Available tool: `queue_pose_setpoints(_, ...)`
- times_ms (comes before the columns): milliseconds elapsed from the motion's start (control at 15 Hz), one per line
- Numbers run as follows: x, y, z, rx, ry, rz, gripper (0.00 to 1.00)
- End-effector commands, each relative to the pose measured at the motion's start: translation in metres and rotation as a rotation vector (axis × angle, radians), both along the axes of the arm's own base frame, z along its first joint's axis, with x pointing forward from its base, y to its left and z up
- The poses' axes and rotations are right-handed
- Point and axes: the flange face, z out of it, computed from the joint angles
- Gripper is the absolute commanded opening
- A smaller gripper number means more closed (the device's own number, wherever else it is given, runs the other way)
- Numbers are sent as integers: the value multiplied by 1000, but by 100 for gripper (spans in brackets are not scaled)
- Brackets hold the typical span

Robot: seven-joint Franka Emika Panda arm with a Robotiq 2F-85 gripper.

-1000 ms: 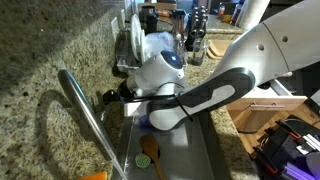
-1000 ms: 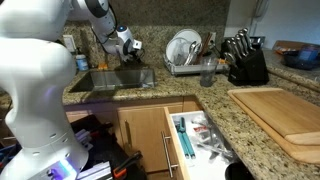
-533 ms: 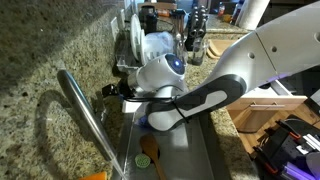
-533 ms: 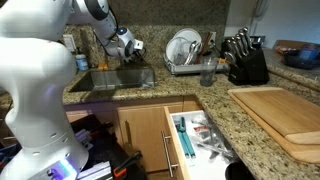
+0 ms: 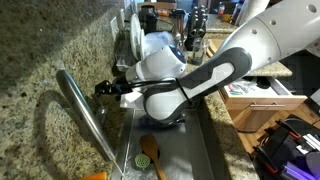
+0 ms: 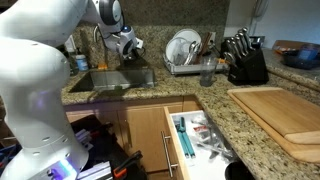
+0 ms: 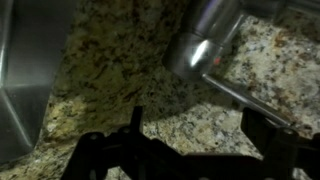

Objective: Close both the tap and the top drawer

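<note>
The gripper [image 7: 190, 128] is hanging over the speckled stone counter [image 7: 110, 90] behind the sink [image 5: 190, 150]. Its two dark fingers [image 7: 134, 128] are standing spread apart, and in the wrist view only bare counter is showing between them, so nothing is being pinched. The tap [image 5: 85, 115] is rising from the counter along the sink's edge, its long chrome spout slanting out over the basin. In the wrist view a rounded chrome part of it is showing just ahead of the fingers and apart from them. In an exterior view the white arm [image 5: 200, 85] is arching across the basin, taking up most of the room above it. I cannot tell whether water is running.

A wooden spoon [image 5: 150, 155] is lying in the basin near the spout's end. A dish rack [image 6: 176, 69] with plates is sitting just beside the sink against the back wall, narrowing the free counter on that side of the gripper.

The top drawer [image 6: 195, 140] is standing pulled well out past the counter's front edge, with cutlery lying inside. It is well apart from the gripper, and its front is facing open space. On the counter behind and beyond it, a glass [image 6: 208, 72], a knife block [image 6: 245, 62] and a cutting board [image 6: 285, 115] are sitting clear of the drawer's path
</note>
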Motion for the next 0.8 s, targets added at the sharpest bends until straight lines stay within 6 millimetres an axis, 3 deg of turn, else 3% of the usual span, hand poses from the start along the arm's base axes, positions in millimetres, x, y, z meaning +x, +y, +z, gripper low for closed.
queue_pose_setpoints(0, 3, -1, 5, 12, -1, 17, 100)
queue_pose_setpoints(200, 4, -1, 13, 30, -3, 28, 100)
queue_pose_setpoints(333, 12, -16, 36, -49, -131, 29, 100)
queue_pose_setpoints(733, 14, -105, 151, -307, -186, -73, 100)
